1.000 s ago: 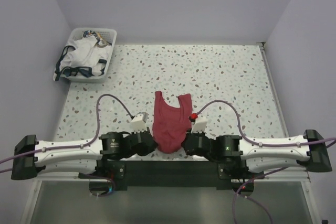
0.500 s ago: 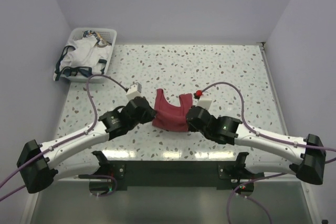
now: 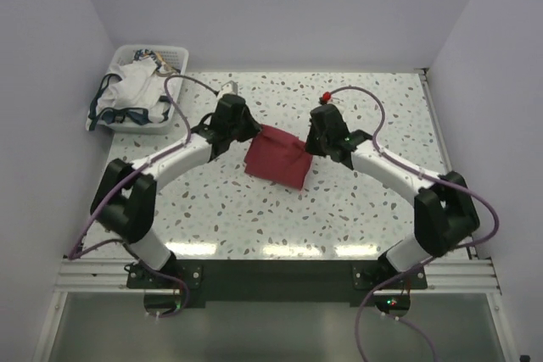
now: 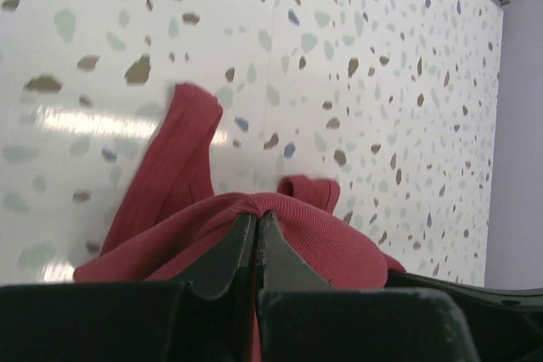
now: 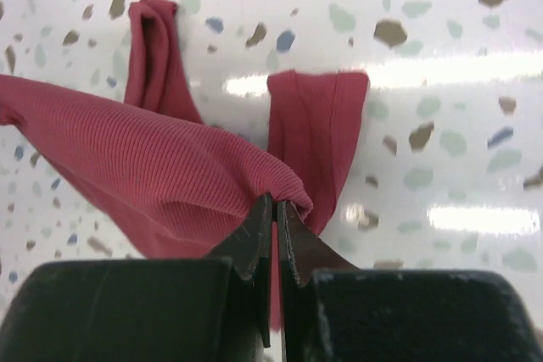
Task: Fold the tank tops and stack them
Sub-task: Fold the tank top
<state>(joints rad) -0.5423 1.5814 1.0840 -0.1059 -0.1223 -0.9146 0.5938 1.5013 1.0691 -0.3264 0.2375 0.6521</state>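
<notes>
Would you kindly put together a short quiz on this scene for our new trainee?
1. True or false: the left gripper and the right gripper are both shut on the dark red tank top.
2. Where is the white tank top? A) in the basket; B) in the right gripper's grip; C) under the red top.
3. In the top view, which corner of the table holds the basket?

Key: 1 true; 2 A; 3 the far left corner.
</notes>
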